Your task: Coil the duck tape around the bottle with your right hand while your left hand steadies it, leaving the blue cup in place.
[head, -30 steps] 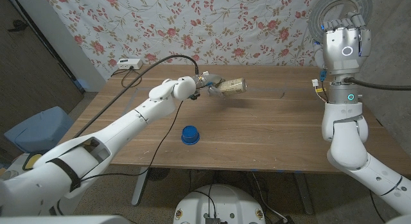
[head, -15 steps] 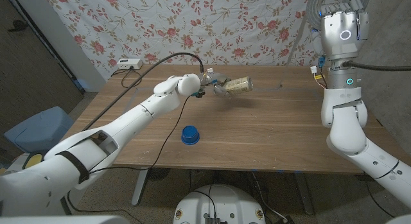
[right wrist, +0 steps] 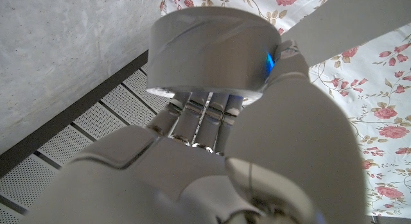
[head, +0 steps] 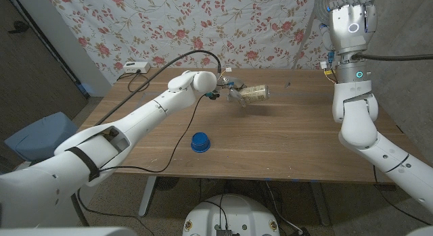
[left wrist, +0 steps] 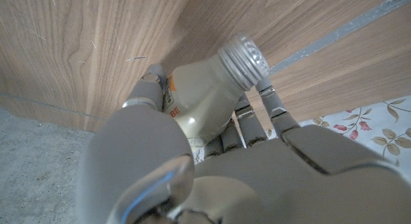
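Note:
My left hand (head: 220, 86) grips a clear bottle (head: 252, 94) with a tan label and holds it lying sideways just above the far middle of the wooden table (head: 291, 141). In the left wrist view the bottle's silver cap (left wrist: 244, 54) points away from the hand (left wrist: 192, 166), whose fingers wrap the body. The blue cup (head: 199, 142) stands upside down near the front edge, well clear of both hands. My right hand (head: 348, 23) is raised high at the far right. In the right wrist view its fingers (right wrist: 196, 118) hold a grey roll of duck tape (right wrist: 212, 51).
A white box (head: 136, 67) with a black cable (head: 155, 68) sits at the table's far left corner. A floral cloth (head: 203, 26) hangs behind. A blue bin (head: 37, 138) stands on the floor to the left.
My left hand has carried the bottle a little to the right. The raised right hand has shifted left and slightly higher. The cup has stayed put.

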Motion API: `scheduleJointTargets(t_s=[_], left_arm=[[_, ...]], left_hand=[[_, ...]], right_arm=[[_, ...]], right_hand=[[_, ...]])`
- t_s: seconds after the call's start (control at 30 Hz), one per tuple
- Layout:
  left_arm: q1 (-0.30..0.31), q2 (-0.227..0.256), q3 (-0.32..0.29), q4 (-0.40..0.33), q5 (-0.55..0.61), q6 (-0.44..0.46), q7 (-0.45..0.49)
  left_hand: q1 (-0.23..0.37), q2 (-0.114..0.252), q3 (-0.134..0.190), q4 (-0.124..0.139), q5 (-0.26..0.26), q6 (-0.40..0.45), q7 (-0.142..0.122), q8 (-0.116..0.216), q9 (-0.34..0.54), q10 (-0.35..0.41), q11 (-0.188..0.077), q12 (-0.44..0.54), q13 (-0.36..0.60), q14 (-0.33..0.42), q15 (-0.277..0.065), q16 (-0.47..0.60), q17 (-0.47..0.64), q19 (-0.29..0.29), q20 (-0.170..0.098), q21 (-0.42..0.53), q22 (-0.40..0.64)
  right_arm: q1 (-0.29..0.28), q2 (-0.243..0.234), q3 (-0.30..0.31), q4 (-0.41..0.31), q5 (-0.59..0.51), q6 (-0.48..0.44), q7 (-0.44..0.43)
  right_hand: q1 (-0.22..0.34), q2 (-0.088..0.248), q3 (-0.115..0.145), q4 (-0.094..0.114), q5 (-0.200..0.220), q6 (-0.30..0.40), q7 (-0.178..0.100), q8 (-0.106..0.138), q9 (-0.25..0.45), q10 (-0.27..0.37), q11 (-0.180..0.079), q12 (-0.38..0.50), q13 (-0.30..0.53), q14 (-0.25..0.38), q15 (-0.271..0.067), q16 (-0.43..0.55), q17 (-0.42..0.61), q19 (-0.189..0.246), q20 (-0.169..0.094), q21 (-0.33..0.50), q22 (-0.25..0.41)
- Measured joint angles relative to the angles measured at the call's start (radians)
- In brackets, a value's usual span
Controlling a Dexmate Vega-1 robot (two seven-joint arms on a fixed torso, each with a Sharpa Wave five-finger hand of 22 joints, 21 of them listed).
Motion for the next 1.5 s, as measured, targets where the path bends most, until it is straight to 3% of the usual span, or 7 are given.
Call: scheduleJointTargets(t_s=[0.13,0.43,0.73,1.1,1.5], left_arm=[[-0.017,-0.009,0.012,0.005,0.006,0.013,-0.034],[-0.041,-0.037,0.024,0.028,-0.020,0.027,-0.073],[-0.055,-0.098,0.011,0.087,-0.072,0.047,-0.079],[-0.082,-0.183,0.000,0.212,-0.223,0.077,-0.101],[-0.141,-0.289,-0.034,0.433,-0.409,0.084,-0.193]], left_hand=[[0.000,0.000,0.003,-0.003,-0.006,0.004,0.007,0.000,0.000,0.005,0.007,0.000,0.000,0.021,0.000,0.020,0.008,0.013,0.013,0.021,0.000],[0.000,0.000,0.017,-0.017,-0.026,0.029,0.028,0.000,0.000,0.034,0.037,0.000,0.028,0.055,-0.009,0.130,0.116,0.062,0.011,0.117,0.009],[0.000,0.000,0.026,-0.026,-0.044,0.041,0.040,0.000,0.022,0.050,0.053,0.000,0.061,0.054,-0.011,0.185,0.170,0.114,0.007,0.186,0.014],[0.000,0.000,0.034,-0.034,-0.055,0.066,0.065,0.000,0.023,0.075,0.078,0.022,0.052,0.088,-0.010,0.213,0.171,0.152,0.001,0.247,0.011],[0.000,0.000,0.044,-0.044,-0.059,0.080,0.079,0.000,0.042,0.089,0.093,0.041,0.062,0.111,-0.007,0.254,0.185,0.188,-0.010,0.320,0.011]], right_arm=[[0.025,0.005,-0.016,0.015,0.002,0.008,0.006],[0.089,0.014,-0.059,0.049,0.006,0.026,0.021],[0.125,0.018,-0.085,0.067,0.002,0.037,0.050],[0.162,0.025,-0.111,0.088,-0.001,0.037,0.060],[0.159,0.019,-0.104,0.087,0.046,0.053,0.008]], right_hand=[[0.000,0.000,0.000,0.000,0.002,0.000,0.000,-0.001,0.000,0.000,0.000,0.000,0.000,0.002,0.002,0.000,0.006,0.000,0.000,0.003,0.000],[0.000,0.000,-0.008,0.003,0.002,0.007,-0.007,-0.007,-0.006,0.009,-0.002,-0.003,-0.004,0.014,0.000,0.000,0.022,0.000,0.000,0.014,-0.005],[0.000,0.000,-0.012,0.004,0.002,0.010,-0.003,-0.009,-0.005,0.013,0.002,-0.005,-0.005,0.014,0.000,0.000,0.038,0.000,0.000,0.021,-0.005],[0.000,0.000,-0.018,0.007,0.002,0.029,0.000,-0.015,-0.014,0.030,0.005,-0.008,-0.008,0.023,-0.002,0.000,0.059,0.000,0.000,0.033,-0.005],[0.001,-0.001,-0.025,0.011,-0.004,0.032,-0.003,-0.019,-0.015,0.039,0.004,-0.012,-0.011,0.030,-0.005,-0.008,0.078,0.000,0.000,0.047,-0.010]])
